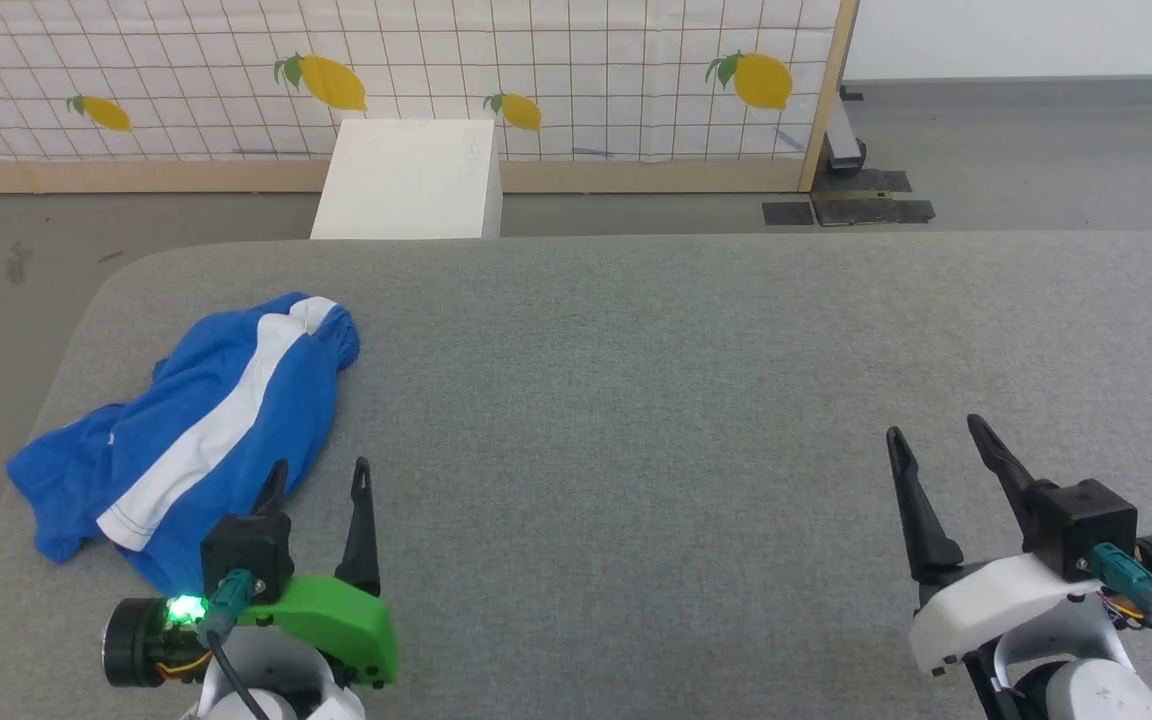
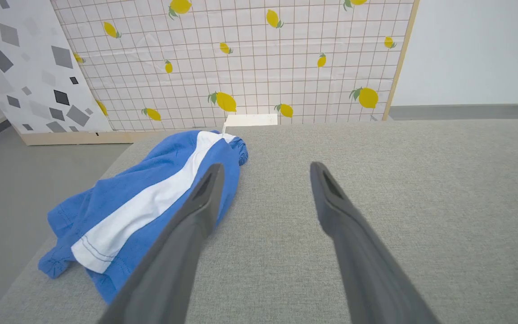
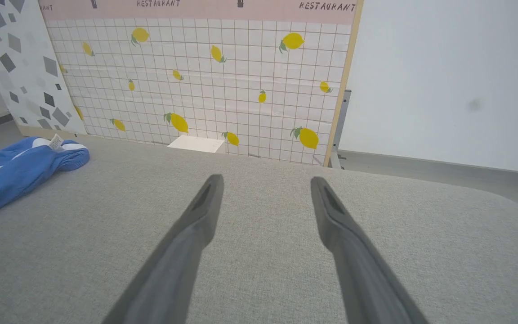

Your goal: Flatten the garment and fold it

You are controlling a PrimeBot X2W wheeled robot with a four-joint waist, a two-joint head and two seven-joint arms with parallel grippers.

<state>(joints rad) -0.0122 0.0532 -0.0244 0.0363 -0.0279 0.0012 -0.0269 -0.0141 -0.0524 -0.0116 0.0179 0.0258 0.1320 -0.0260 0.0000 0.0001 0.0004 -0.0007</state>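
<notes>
Head view: crumpled bright blue, white-striped soft shorts (image 1: 206, 420) lie on the grey fabric worktop (image 1: 636, 400) just left of the wide, empty left fingers (image 1: 361, 520) and well left of the equally wide right fingers (image 1: 921, 520), probably poised to flatten; left wrist view: shorts (image 2: 151, 198) beside its left finger; right wrist view: shorts (image 3: 11, 171) far left, "RESTAURANT" lettering (image 3: 327, 6) beyond.
</notes>
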